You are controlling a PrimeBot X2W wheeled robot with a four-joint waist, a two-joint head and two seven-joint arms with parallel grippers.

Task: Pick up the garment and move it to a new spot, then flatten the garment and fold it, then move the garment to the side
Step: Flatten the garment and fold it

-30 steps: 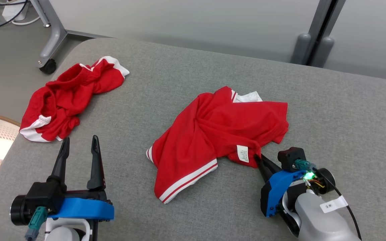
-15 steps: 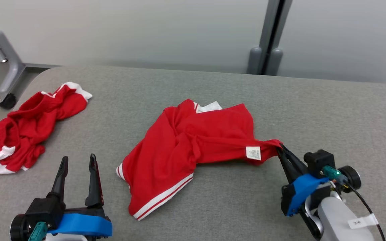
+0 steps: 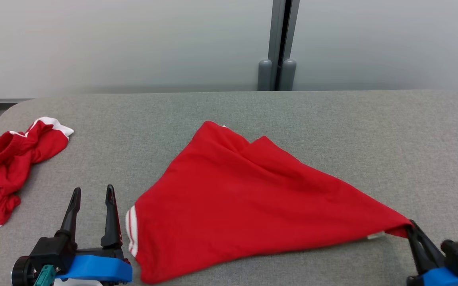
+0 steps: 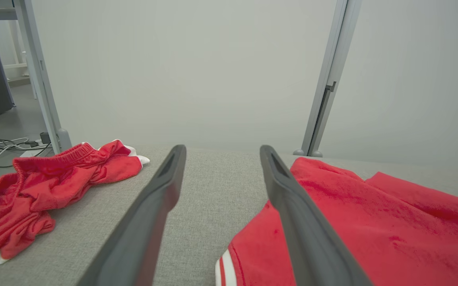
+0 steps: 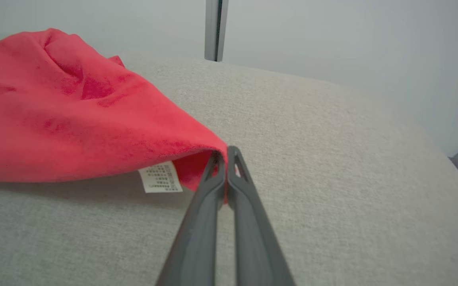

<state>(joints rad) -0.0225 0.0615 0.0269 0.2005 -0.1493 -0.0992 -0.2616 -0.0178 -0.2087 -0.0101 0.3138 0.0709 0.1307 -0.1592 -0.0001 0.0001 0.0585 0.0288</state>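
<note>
Dragged toward the robot's right by the right hand (image 3: 411, 226), with the pinch on the corner of the garment (image 3: 245, 198) now fully tight. No more crumpled as a second ago: pulled out into a wide, almost flat triangle, label (image 5: 160, 177) now tucked under the held corner.

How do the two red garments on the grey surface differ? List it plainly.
The middle garment lies spread in a broad, fairly smooth sheet; the left-hand garment lies crumpled in a heap. The middle garment has one corner pinched in the shut right claw; no claw touches the left-hand garment. Both are red with white trim.
</note>
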